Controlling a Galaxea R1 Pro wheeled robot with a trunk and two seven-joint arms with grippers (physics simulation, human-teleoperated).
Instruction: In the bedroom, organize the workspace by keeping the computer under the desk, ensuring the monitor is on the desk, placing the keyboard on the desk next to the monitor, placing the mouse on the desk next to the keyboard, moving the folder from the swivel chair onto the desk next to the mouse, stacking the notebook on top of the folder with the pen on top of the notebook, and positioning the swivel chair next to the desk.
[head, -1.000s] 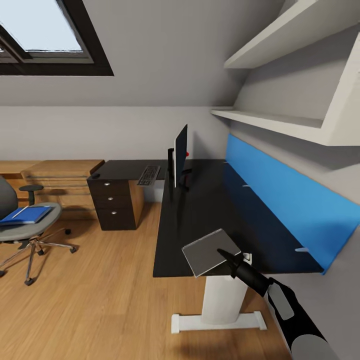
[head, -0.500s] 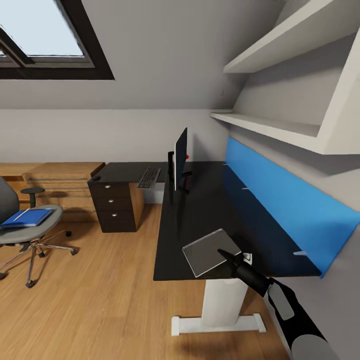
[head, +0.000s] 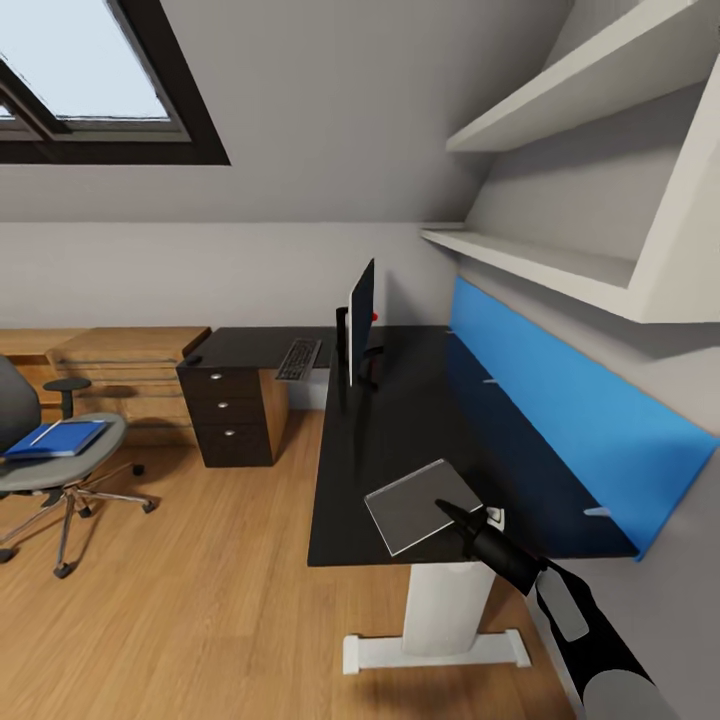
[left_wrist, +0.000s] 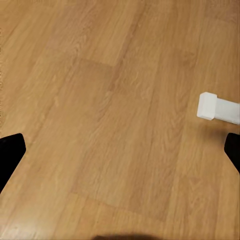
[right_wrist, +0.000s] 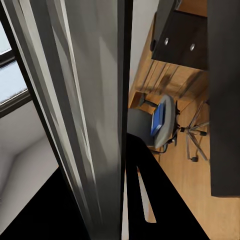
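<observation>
The notebook (head: 415, 505), thin, stiff and judged light, is pinched at one edge by the right gripper (head: 450, 514) and held tilted over the desk (head: 400, 420) near its front corner, where a firm grip well onto the cover seems advisable against slipping.

Light wooden floor (left_wrist: 110, 110); white desk foot end (left_wrist: 216, 108) resting on it; black fingertips (left_wrist: 10, 155) spread wide

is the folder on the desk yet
No, the blue folder lies on the chair's seat, out on the floor away from the desk.
</observation>
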